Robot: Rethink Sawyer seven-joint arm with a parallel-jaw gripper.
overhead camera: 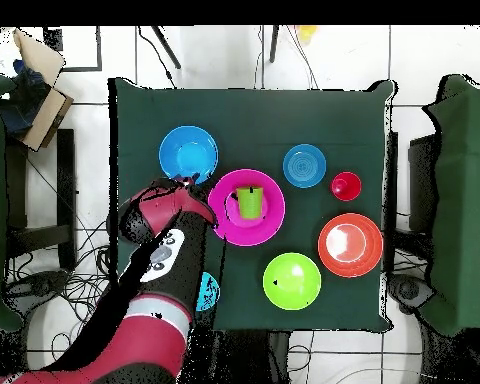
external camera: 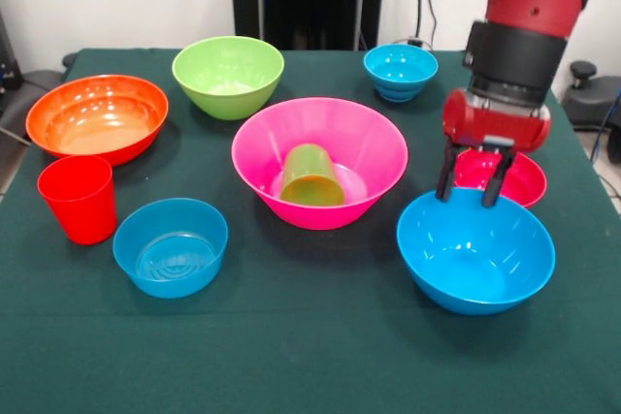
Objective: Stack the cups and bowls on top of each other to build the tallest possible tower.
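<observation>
In the front view, my pincer hangs open just above the far rim of the large blue bowl at the right, and it grips nothing. Right behind it sits a small magenta-red bowl. In the middle is the big pink bowl with a green cup lying tipped over inside it. That is all the tower there is so far. The orange bowl is far left, the lime green bowl is far, and a small cyan bowl is far right. A red cup and a small see-through blue bowl sit near left on the green surface.

From overhead, my arm hides the magenta-red bowl and most of the cyan one.

I think my fingers could bump the blue bowl's rim and push it away. The lying cup could also make any bowl set on it tip and slide.

I count seven bowls and two cups. I see no yellow cup.
</observation>
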